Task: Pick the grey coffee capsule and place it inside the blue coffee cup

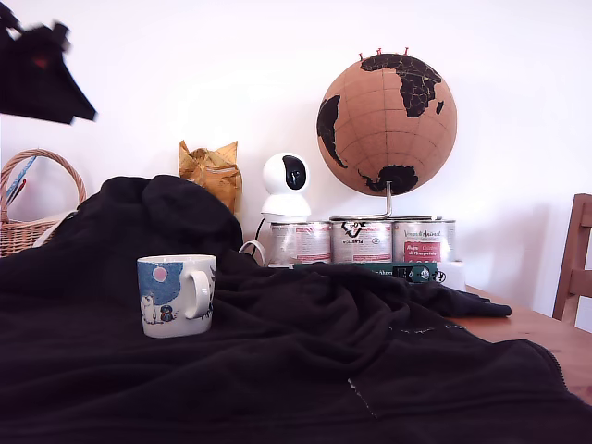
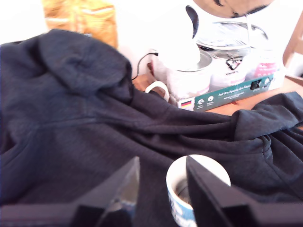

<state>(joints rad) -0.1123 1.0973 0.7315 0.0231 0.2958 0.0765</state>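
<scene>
The gripper (image 2: 158,189) hung above the cup (image 1: 176,295), its two dark fingers (image 2: 118,189) apart with nothing between them. In the wrist view one finger crossed the cup's rim and the gap between the fingers lay just beside the cup's open mouth. In the exterior view the arm (image 1: 37,69) showed only as a dark blurred shape in the upper corner at the view's left, well above the cup.

The cup stood upright on a black cloth (image 1: 305,370) that covered most of the desk (image 1: 546,338), handle toward the exterior view's right. A dim shape sat inside the cup, too blurred to say whether it was the capsule (image 2: 182,189).

Cloth lay open all round the cup, rising in a heaped fold behind it. At the exterior view's right the cloth's edge gave way to bare wood. Along the back stood three tins (image 1: 361,240), a globe (image 1: 387,125), a white camera (image 1: 286,188), a yellow bag (image 1: 211,171) and a green box (image 1: 402,271), all well apart from the cup. A basket (image 1: 32,199) sat at the exterior view's left and a chair (image 1: 575,264) at its right edge.
</scene>
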